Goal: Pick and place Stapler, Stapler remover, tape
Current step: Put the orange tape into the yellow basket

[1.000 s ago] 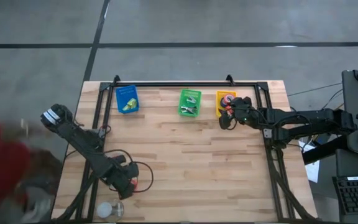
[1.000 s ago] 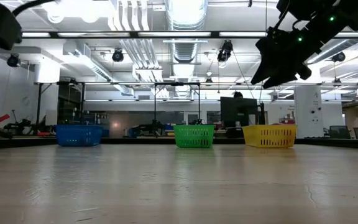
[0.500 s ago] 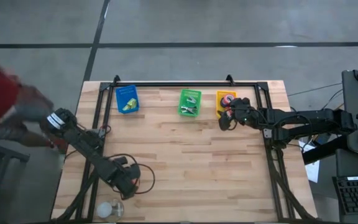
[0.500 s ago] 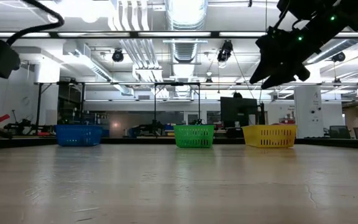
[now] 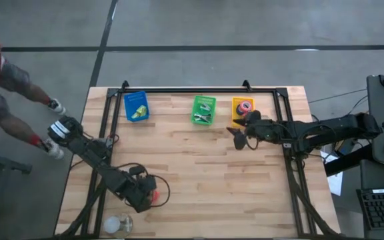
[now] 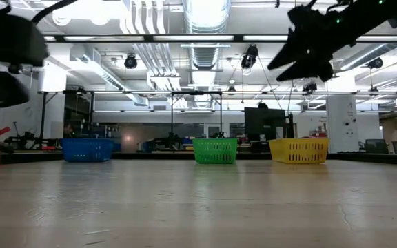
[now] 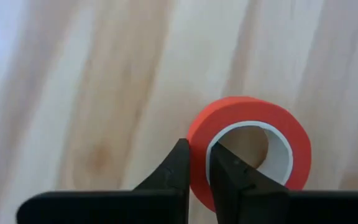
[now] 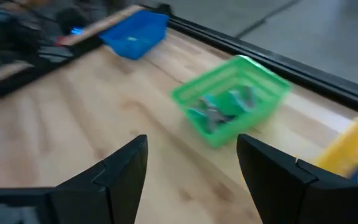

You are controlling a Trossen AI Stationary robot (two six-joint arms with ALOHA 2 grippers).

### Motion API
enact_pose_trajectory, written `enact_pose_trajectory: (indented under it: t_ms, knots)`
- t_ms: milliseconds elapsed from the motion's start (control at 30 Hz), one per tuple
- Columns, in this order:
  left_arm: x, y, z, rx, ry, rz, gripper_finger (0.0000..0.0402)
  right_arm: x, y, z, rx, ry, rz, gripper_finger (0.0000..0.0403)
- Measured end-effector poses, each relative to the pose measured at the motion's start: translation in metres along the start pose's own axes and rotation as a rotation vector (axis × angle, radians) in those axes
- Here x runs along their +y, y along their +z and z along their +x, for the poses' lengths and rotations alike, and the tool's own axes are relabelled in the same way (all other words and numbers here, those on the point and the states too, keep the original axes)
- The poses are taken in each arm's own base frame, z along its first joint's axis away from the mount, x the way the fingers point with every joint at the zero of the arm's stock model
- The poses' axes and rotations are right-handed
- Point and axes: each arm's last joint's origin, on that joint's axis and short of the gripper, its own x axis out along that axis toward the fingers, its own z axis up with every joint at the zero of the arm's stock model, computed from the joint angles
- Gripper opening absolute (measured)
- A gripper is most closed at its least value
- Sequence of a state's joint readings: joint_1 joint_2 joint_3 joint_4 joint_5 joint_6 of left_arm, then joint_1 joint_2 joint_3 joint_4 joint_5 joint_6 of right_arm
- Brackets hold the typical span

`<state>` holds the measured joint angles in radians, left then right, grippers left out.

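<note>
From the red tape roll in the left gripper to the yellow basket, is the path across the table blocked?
Mostly clear. The left gripper is shut on the red tape roll near the table's front left; bare wood lies between it and the yellow basket. Only the right gripper, open, hangs just in front of that basket.

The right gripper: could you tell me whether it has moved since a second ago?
Yes. The right gripper has shifted off the yellow basket, toward the table's middle.

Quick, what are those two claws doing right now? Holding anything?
Left claw: shut on the wall of a red tape roll.
Right claw: open, empty, above the table near the yellow basket.
</note>
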<state>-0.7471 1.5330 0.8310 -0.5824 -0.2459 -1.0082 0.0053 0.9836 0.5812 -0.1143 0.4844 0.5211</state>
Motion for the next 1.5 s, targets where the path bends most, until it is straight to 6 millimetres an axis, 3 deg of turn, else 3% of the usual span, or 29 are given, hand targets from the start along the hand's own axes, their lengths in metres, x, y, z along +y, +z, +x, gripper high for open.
enact_pose_trajectory:
  t_ms: [300, 500, 733, 933, 1233, 1500]
  knots:
    - [0.001, 0.029, -0.009, -0.479, 0.221, -0.058, 0.0061, 0.041, 0.0, -0.02, -0.046, 0.384, 0.05, 0.0239]
    - [0.01, 0.06, -0.018, -0.696, 0.366, -0.146, 0.0041, 0.057, -0.009, -0.019, -0.026, 0.461, 0.116, 0.0253]
    - [0.021, 0.108, -0.021, -0.799, 0.368, -0.131, 0.0049, 0.076, -0.026, 0.009, -0.019, 0.464, 0.14, 0.0279]
    - [0.035, 0.13, -0.022, -0.835, 0.369, -0.161, 0.0045, 0.095, -0.031, 0.031, -0.035, 0.47, 0.13, 0.0296]
    - [0.039, 0.138, -0.023, -0.87, 0.373, -0.177, 0.0049, 0.119, -0.023, 0.063, -0.05, 0.435, 0.11, 0.0314]
    - [0.038, 0.138, -0.023, -0.875, 0.38, -0.172, 0.005, 0.117, -0.018, 0.085, -0.035, 0.367, 0.099, 0.0305]
